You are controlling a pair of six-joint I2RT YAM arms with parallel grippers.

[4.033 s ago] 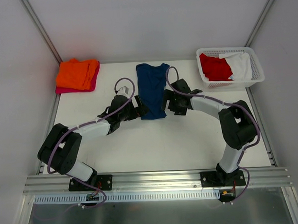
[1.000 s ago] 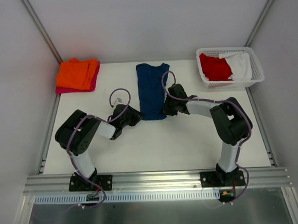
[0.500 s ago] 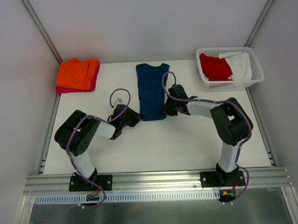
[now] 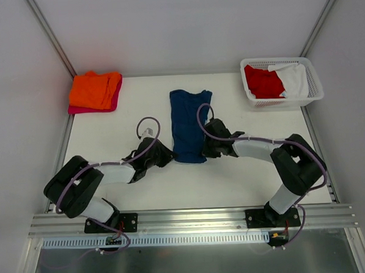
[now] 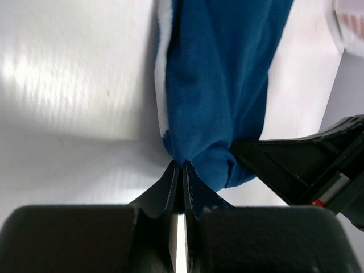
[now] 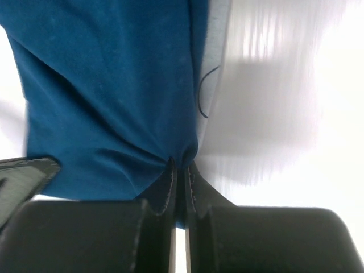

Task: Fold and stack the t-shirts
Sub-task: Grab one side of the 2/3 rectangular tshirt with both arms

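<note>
Working through what looks like the third of five shirts, namely the navy shirt (image 4: 191, 125), lying lengthwise in the middle of the worktop (image 4: 233, 176) and seemingly already narrowed into a long strip with its sides turned in. Grasping its near hem at both corners: left gripper (image 4: 165, 154) clenched on the left corner, with cloth puckering right at the closed fingertips in the left wrist view, and right gripper (image 4: 206, 148) clenched likewise on the right corner, with creases gathering toward the pinch in the right wrist view. Holding both grippers low, down at worktop level, facing each other across the strip's near end. Judging the step in hand to be a drag, meaning pulling the whole strip flat toward the near edge of the worktop. Counting as done: orange shirt (image 4: 94, 89), folded and sitting on top of pink shirt (image 4: 83, 109) at the far left corner, well apart from the navy one. Counting as left: finishing the folding, moving the navy shirt onto that stack, then taking red shirt (image 4: 263, 82) and white shirt (image 4: 294, 80), both lying crumpled in the basket (image 4: 314, 84) at the far right, through the same routine. Putting progress at somewhat under halfway.
</note>
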